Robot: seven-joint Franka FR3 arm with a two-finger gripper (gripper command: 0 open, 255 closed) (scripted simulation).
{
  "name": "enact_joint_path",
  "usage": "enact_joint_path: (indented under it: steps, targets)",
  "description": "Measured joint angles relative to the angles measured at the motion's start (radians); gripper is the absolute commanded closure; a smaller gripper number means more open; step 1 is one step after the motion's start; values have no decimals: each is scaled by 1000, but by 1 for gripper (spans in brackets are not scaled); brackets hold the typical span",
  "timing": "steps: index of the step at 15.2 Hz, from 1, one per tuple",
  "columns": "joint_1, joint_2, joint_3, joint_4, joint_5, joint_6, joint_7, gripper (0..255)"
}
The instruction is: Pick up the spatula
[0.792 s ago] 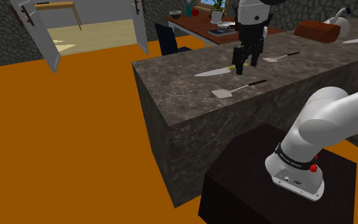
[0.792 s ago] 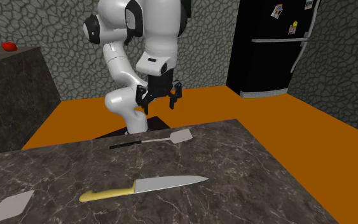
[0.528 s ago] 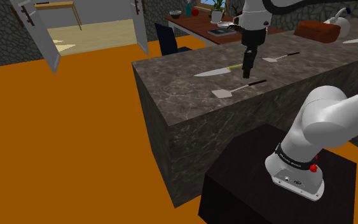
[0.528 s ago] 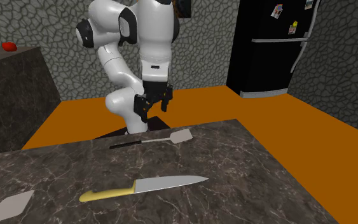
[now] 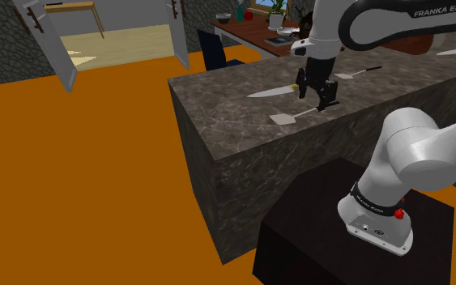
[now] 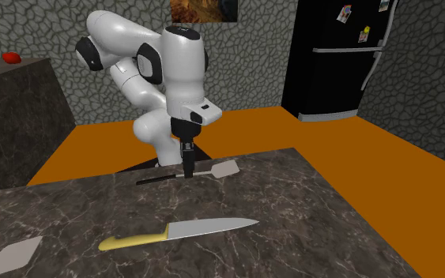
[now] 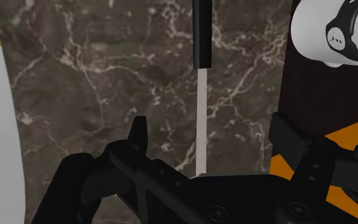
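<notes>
A spatula (image 5: 303,112) with a pale flat blade and a thin black handle lies on the dark marble counter (image 5: 218,101), near the edge closest to the stand. My black gripper (image 5: 321,95) hangs low over its shaft, open. In the second exterior view the gripper (image 6: 187,169) comes down just above the spatula (image 6: 225,169), between blade and handle. In the wrist view the spatula's pale shaft (image 7: 201,114) runs between my two fingertips (image 7: 138,130), which stand apart and do not touch it; the gripper (image 7: 210,127) straddles it.
A yellow-handled knife (image 6: 182,230) lies mid-counter, away from the stand. A second spatula (image 5: 355,74) rests farther along the counter. A black fridge (image 6: 343,55) stands on the orange floor. My dark stand (image 5: 339,219) sits close below the counter's edge.
The gripper has come down from well above the counter to just over the spatula's shaft, turning about its own axis on the way. The spatula and the knife have not moved.
</notes>
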State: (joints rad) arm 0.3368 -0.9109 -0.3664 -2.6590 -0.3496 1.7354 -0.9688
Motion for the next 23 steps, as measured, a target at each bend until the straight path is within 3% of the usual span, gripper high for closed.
enact_joint_path:
  steps: [3, 4, 14, 23]
  targets:
    - [-3, 4, -15, -36, -14, 40, -4, 0]
    - [-3, 4, -17, -40, -16, 45, -5, 255]
    - [-4, 4, -19, -45, -18, 50, -5, 255]
    - [8, 1, 13, 56, 13, -54, -14, 255]
